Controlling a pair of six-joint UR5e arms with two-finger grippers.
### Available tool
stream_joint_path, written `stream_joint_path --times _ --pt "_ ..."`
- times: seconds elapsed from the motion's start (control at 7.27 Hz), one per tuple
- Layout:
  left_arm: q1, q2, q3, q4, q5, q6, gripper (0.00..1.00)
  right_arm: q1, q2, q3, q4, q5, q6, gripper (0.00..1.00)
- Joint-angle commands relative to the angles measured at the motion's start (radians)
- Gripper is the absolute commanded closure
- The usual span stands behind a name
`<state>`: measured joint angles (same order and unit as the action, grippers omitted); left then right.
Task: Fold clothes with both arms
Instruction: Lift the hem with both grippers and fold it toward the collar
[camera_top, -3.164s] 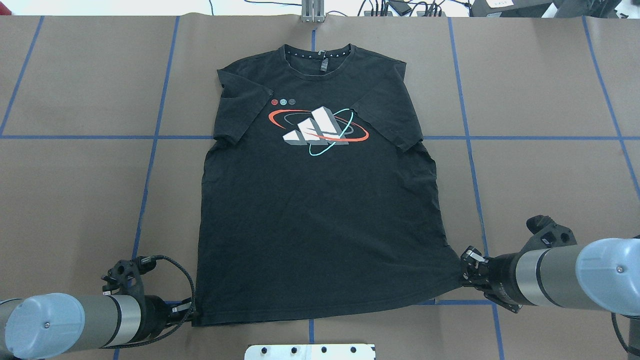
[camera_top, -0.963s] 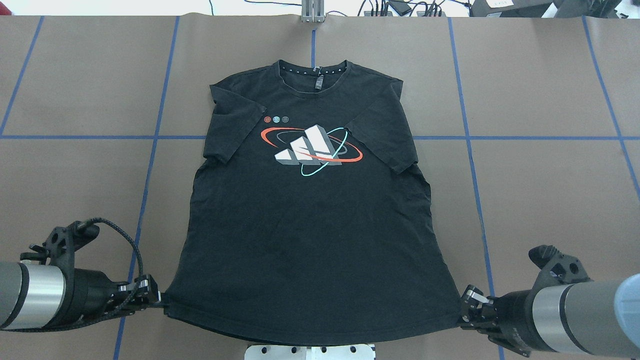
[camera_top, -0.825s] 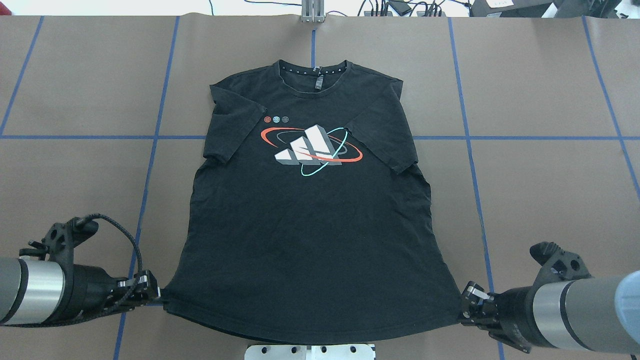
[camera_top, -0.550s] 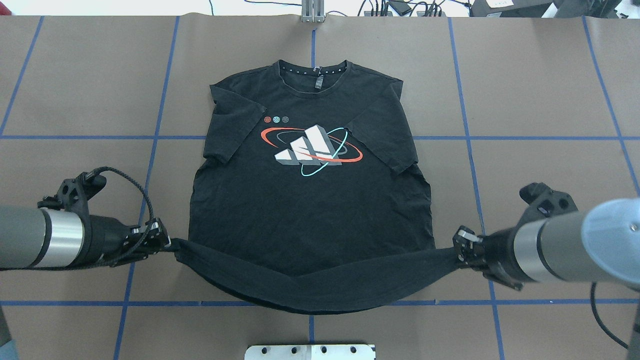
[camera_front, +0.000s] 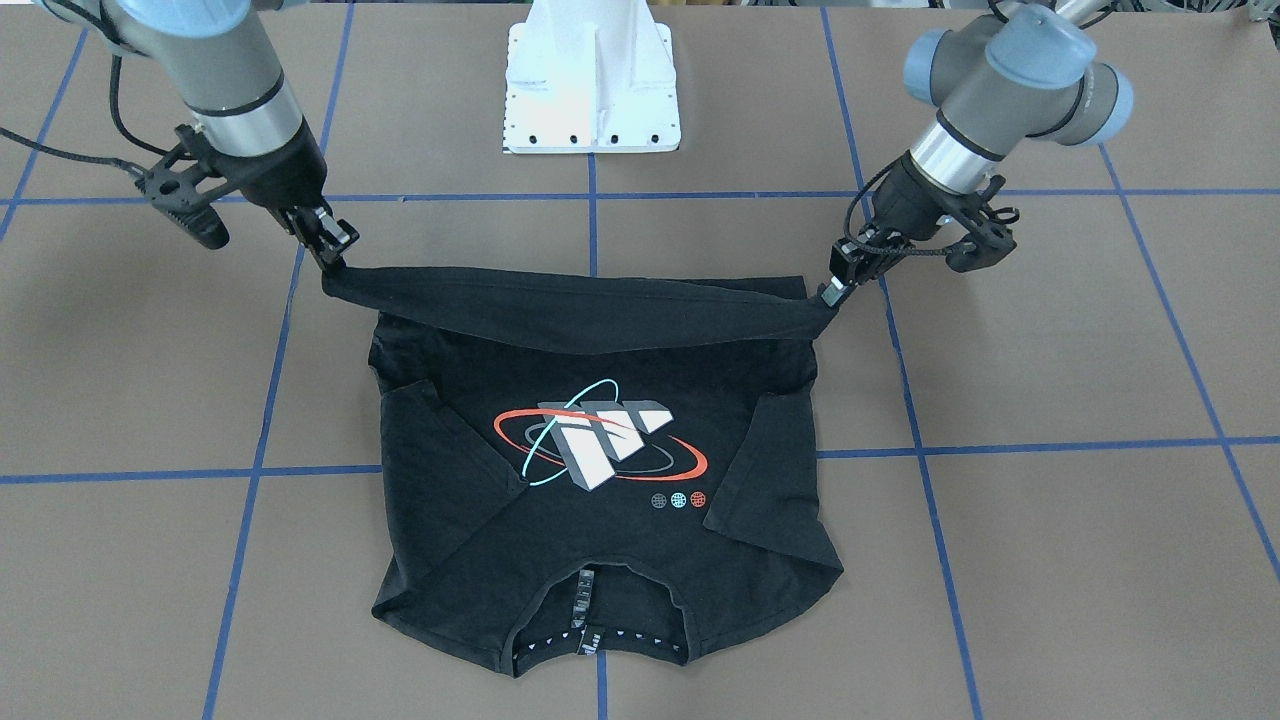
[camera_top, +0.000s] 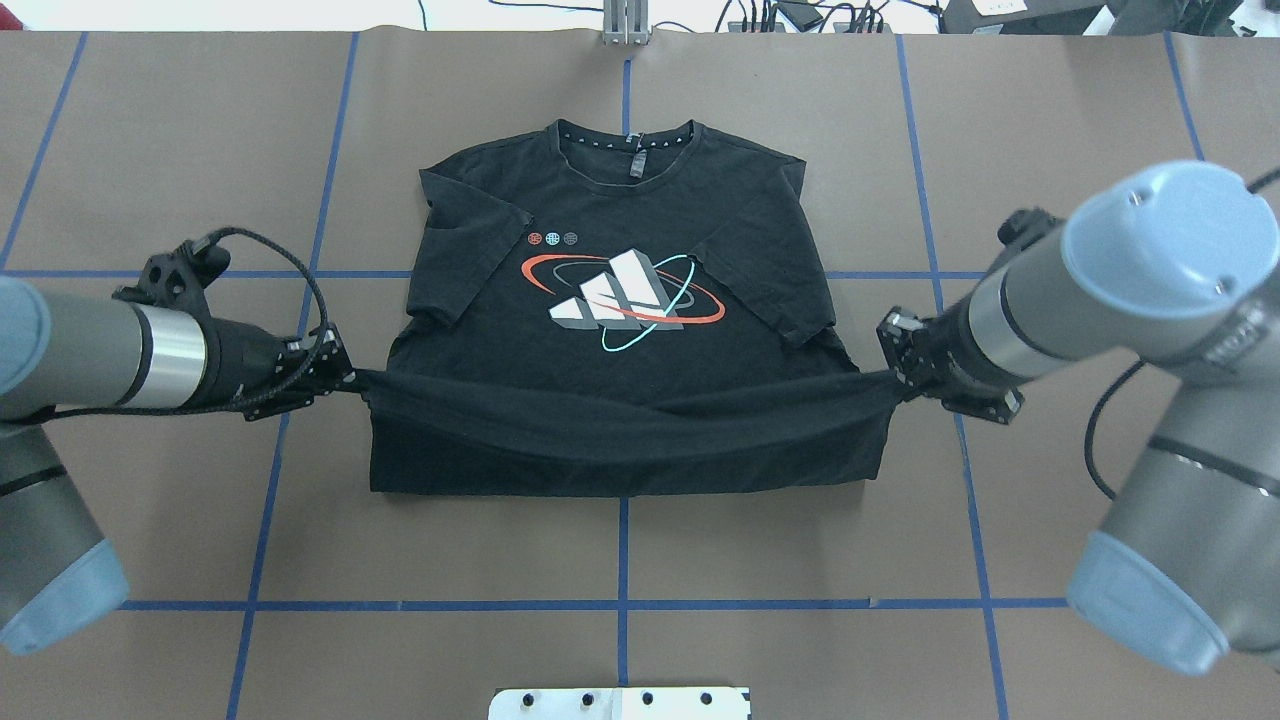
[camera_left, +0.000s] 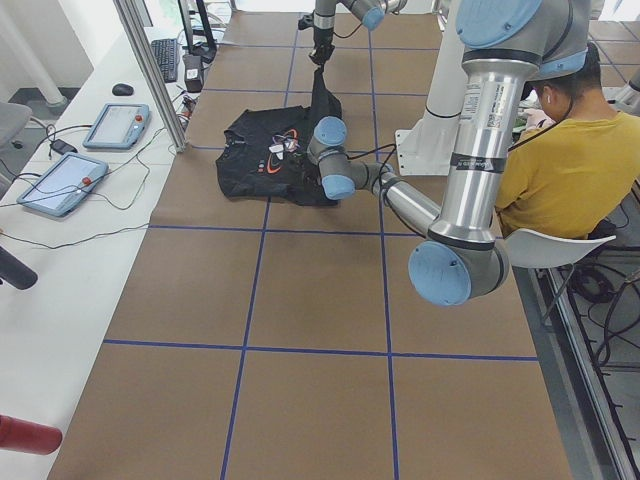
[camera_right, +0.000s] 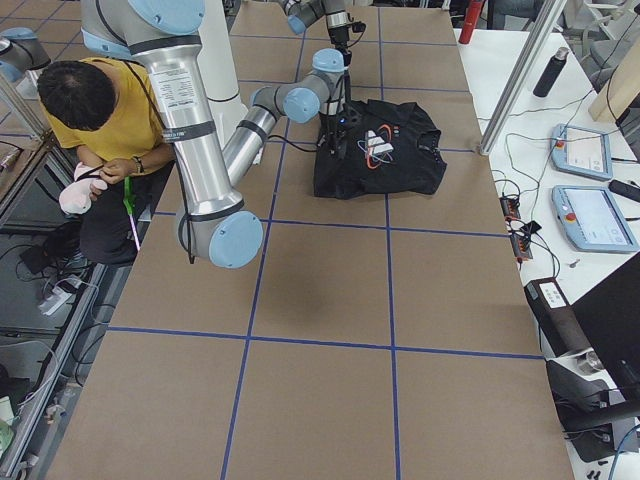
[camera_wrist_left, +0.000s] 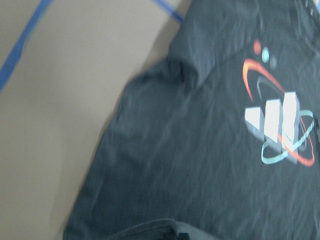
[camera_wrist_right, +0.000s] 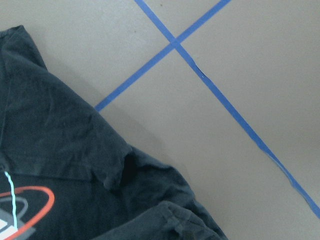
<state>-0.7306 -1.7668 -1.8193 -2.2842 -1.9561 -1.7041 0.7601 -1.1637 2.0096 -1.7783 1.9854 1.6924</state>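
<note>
Left hand (camera_top: 347, 378) and right hand (camera_top: 893, 376) each clamp a hem corner of the black T-shirt (camera_top: 610, 430), hem raised over its body on the table (camera_top: 150, 150). Risks: the sagging middle bunches, uneven travel skews the fold.

The black two-finger left pincer (camera_top: 343, 374) and right pincer (camera_top: 892, 368) have carried the corners of the black short-sleeved T-shirt (camera_top: 640, 195) up off the brown paper-covered bench (camera_top: 700, 545) and forward (away from the robot). Its hem (camera_top: 620, 425) now hangs stretched just short of the grey-white block logo (camera_top: 620, 290), with the lower body doubled over.
</note>
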Motion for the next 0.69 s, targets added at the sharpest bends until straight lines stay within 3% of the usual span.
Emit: stream_joint_path --times 0.0,0.14,0.41,0.55 --pt "-0.064 -0.091 0.124 0.002 0.0 0.037 1.0 0.077 0.099 -0.187 -0.001 0.006 -0.083 1.0" --pt "-0.108 -0.147 0.177 0.002 -0.001 0.037 1.0 0.094 0.122 -0.221 -0.001 0.006 -0.094 1.0" --pt "-0.165 -0.28 0.326 0.011 0.0 0.037 1.0 0.119 0.234 -0.4 0.051 0.006 -0.114 1.0" --pt "-0.183 -0.292 0.339 0.011 0.0 0.037 1.0 0.134 0.234 -0.428 0.086 0.007 -0.131 1.0"
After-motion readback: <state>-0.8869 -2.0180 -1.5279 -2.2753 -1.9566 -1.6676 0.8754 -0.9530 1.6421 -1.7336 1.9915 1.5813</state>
